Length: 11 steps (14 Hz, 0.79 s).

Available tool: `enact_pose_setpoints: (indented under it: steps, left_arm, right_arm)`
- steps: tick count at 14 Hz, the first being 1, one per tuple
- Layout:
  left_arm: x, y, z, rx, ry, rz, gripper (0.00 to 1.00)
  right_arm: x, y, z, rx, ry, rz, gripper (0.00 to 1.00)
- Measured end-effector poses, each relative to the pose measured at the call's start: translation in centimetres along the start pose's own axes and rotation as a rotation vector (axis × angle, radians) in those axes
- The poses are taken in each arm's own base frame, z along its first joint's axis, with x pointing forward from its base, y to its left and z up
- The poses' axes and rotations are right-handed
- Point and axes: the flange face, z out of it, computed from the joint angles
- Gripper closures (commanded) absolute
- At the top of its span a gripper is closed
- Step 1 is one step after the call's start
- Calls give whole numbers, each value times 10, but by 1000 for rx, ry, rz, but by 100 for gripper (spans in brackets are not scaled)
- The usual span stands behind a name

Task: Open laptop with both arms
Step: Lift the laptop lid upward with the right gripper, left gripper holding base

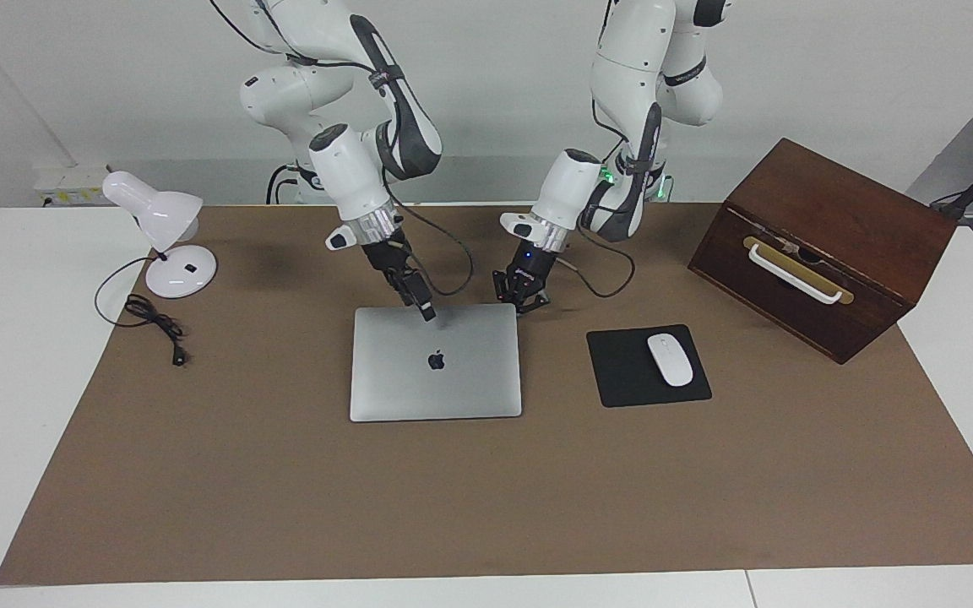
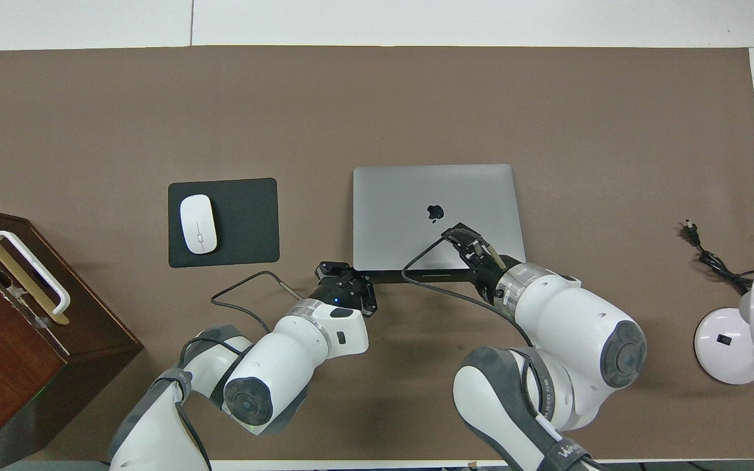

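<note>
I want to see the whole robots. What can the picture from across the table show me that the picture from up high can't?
Only the facing view shows the wall, the arms' tall upper parts and the front of the wooden box. Only the overhead view shows the dark strip at the laptop edge nearest the robots. Both show the closed laptop, left gripper shut by its corner, right gripper over the lid, mouse and lamp.

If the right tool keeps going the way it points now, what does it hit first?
Most likely the laptop. The right tool slants down over the lid's edge nearest the robots, so the lid comes first; it may already touch it, contact is unclear.
</note>
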Motion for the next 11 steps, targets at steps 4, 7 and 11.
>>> enact_pose_setpoints:
  steps: [4,7,11]
  left_arm:
    - [0,0,0,0,1,3,100]
    - [0,-1,1,0,1,3,100]
    - [0,-1,1,0,2,3,100]
  right_arm:
    - [3,-34,1,65,1,53,0]
    - [3,-57,2,98,4,48,0]
    - [4,-85,0,144,9,43,0]
